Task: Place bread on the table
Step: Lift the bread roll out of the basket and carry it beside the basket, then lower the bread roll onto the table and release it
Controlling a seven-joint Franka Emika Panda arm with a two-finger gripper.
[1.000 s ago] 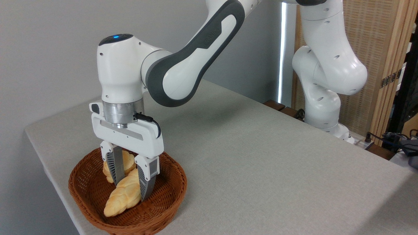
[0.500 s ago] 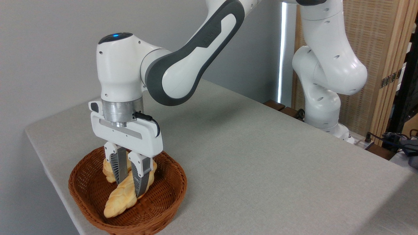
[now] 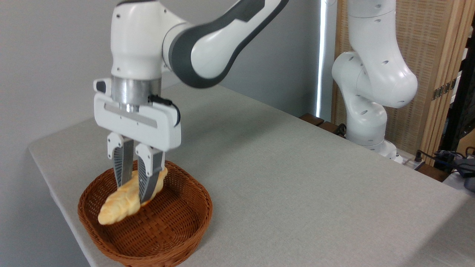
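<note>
Bread (image 3: 118,205), a long golden-tan braided loaf, hangs clamped between the white two-finger gripper (image 3: 134,191), above the brown wicker basket (image 3: 174,230) at the left end of the grey-beige cloth table (image 3: 297,178). Its long axis slants, tapered end down-left toward the basket rim, other end up-right. No legible writing shows.

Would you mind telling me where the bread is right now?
The bread is at lower left of the camera view, clamped between the fingers of the hand and held tilted above the wicker basket near the table's left corner.
</note>
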